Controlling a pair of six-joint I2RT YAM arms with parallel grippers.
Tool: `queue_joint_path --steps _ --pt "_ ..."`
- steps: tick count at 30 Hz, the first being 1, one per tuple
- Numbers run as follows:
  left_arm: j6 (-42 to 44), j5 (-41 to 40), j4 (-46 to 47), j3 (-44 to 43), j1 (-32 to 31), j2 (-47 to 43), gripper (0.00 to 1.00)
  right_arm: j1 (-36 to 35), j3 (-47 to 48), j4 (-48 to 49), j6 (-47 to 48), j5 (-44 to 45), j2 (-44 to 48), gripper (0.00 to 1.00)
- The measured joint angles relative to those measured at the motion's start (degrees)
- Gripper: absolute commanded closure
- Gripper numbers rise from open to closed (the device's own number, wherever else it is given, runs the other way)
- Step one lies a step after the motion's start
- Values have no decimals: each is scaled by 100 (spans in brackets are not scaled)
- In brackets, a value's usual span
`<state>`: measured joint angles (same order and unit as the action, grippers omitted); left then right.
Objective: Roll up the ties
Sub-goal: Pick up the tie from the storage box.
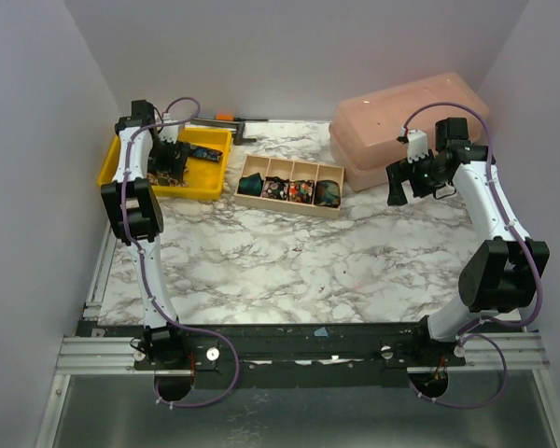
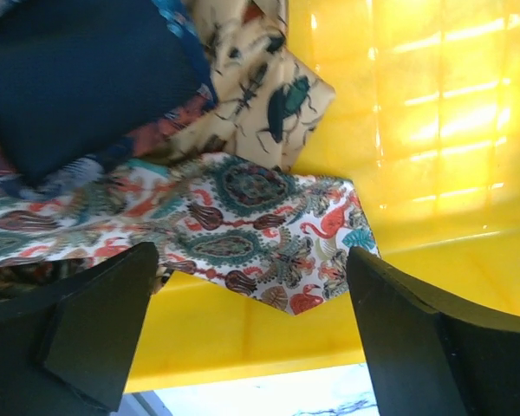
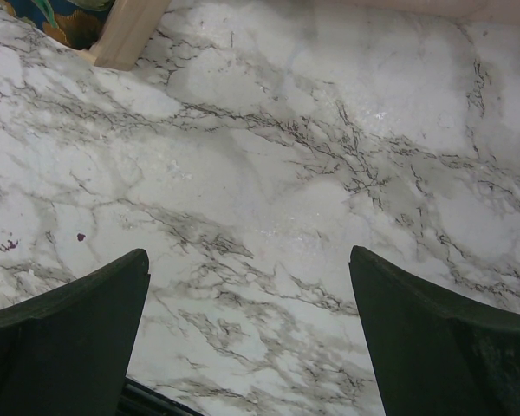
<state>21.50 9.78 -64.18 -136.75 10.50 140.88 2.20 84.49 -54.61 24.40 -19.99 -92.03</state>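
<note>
The pale cloth necktie printed with paisley and flamingos (image 2: pixel 269 230) lay unrolled in the yellow plastic bin (image 2: pixel 433 130), its pointed tip towards the bin's near wall. A tan beetle-print necktie (image 2: pixel 264 87) and a dark blue necktie (image 2: pixel 78 78) were heaped just behind it (three loose ties that I could count, possibly more beneath). Your left gripper (image 2: pixel 251 254) hung directly over that tip, fingers spread wide and holding nothing. I judged you were at the pick-up: the next move called for a descent and a pinch on the tip alone, without snagging the neighbours. Four rolled tie coils (image 1: pixel 302 192) already sat one per compartment in the four-slot wooden tray (image 1: pixel 285 204). Your right gripper (image 3: pixel 248 253) hovered, equally splayed and empty, over the marble table (image 3: pixel 269 139), near one pink lidded plastic tub (image 1: pixel 401 117).
</note>
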Motion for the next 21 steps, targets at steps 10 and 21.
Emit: queue_joint_path --steps 10,21 --pt "50 -236 1414 1563 229 -852 1 0 0 -50 2 2 0 0" --pt "1952 -855 2710 1873 98 -632 3 0 11 -142 4 122 -2 0"
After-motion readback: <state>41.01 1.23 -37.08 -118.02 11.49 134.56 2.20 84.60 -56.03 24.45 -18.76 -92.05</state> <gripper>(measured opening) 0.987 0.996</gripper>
